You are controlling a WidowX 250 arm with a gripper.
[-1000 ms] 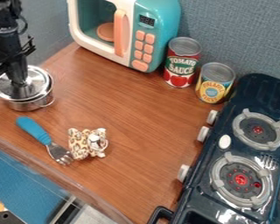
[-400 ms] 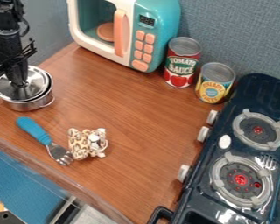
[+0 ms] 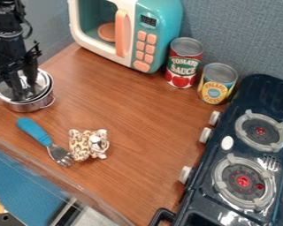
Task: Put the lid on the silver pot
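The jaws are parted over the middle of the lid (image 3: 41, 84), one finger to each side of its centre, and seem to grip nothing. Directly beneath them, the lid lies over the mouth of the silver pot (image 3: 29, 106), with a strip of pot rim showing on the side nearer the camera (whether it is fully seated I cannot tell). The step in hand looks like letting go, with the task all but done. To do it well, keep the jaws wide enough to clear the lid's middle, then lift straight up; a sideways drift could catch the lid and drag it off the rim. If it sits crooked, a light press from above should settle it without shoving the pot along the table (image 3: 138, 128). A little way from the jaws, toward the camera, lies a fork (image 3: 33, 129), and just beside it a spotted plush toy (image 3: 80, 145). Farther off, across from the jaws, stand the toy microwave (image 3: 166, 16), then the red can (image 3: 183, 64) and the yellow can (image 3: 216, 84); farthest is the stove (image 3: 218, 148).
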